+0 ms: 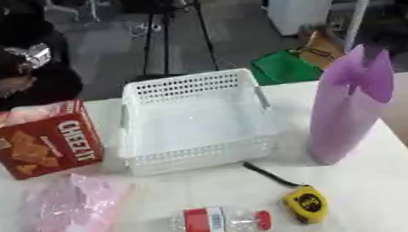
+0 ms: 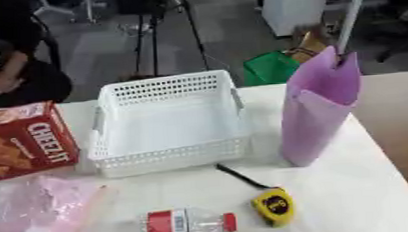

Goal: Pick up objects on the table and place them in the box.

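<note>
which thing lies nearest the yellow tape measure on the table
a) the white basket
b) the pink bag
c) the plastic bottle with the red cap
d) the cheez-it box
c: the plastic bottle lies on its side just left of the yellow tape measure, its red cap pointing toward it, while the Cheez-It box, the pink bag and the white basket sit farther off.
</note>
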You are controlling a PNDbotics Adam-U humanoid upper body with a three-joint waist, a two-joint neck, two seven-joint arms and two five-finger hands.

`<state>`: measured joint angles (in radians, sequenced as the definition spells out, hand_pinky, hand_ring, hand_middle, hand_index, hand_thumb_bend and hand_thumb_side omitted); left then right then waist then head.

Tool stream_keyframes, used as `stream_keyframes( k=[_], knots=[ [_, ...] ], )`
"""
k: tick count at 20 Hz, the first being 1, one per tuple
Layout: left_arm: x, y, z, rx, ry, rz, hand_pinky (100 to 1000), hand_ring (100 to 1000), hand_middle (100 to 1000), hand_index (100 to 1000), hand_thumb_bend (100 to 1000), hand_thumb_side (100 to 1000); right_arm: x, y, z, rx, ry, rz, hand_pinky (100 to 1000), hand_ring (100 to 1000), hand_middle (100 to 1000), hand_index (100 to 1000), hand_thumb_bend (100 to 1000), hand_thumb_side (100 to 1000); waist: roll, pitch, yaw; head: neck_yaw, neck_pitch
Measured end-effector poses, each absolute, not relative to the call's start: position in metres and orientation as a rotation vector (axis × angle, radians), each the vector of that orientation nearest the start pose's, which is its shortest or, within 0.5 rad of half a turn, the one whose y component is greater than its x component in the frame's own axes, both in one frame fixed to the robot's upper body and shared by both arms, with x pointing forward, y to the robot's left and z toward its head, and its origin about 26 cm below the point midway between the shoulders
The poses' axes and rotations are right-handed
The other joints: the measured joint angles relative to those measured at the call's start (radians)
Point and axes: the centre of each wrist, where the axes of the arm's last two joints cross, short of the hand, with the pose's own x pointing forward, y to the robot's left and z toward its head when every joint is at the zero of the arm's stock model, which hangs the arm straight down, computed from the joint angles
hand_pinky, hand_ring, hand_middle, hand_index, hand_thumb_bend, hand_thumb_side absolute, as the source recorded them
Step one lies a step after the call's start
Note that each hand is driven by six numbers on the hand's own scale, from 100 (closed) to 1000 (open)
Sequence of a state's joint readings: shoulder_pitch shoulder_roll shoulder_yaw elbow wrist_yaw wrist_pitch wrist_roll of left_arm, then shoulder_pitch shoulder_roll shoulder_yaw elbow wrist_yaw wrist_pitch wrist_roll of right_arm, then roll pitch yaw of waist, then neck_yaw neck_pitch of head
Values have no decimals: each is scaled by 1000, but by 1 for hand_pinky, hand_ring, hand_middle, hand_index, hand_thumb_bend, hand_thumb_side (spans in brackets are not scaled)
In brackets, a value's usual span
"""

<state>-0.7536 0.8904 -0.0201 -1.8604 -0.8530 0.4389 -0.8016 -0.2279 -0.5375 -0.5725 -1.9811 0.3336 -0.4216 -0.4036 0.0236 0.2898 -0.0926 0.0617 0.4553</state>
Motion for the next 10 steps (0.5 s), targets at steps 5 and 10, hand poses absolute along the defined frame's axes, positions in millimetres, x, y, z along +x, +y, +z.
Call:
stream_keyframes(
  k=[5, 10],
  knots=[
    [334, 315, 358, 1273, -1176, -1154, 997, 1000, 1000, 1000, 668, 905, 246, -424, 261, 1554, 2898, -82, 769, 791, 776, 815, 100, 815, 0, 0, -4, 0, -9],
    [344, 321, 345, 1297, -1088, -1153, 1000, 1000, 1000, 1000, 645, 845, 246, -424, 261, 1548, 2906, -87, 769, 791, 774, 808, 100, 807, -1, 0, -5, -1, -15]
  ],
)
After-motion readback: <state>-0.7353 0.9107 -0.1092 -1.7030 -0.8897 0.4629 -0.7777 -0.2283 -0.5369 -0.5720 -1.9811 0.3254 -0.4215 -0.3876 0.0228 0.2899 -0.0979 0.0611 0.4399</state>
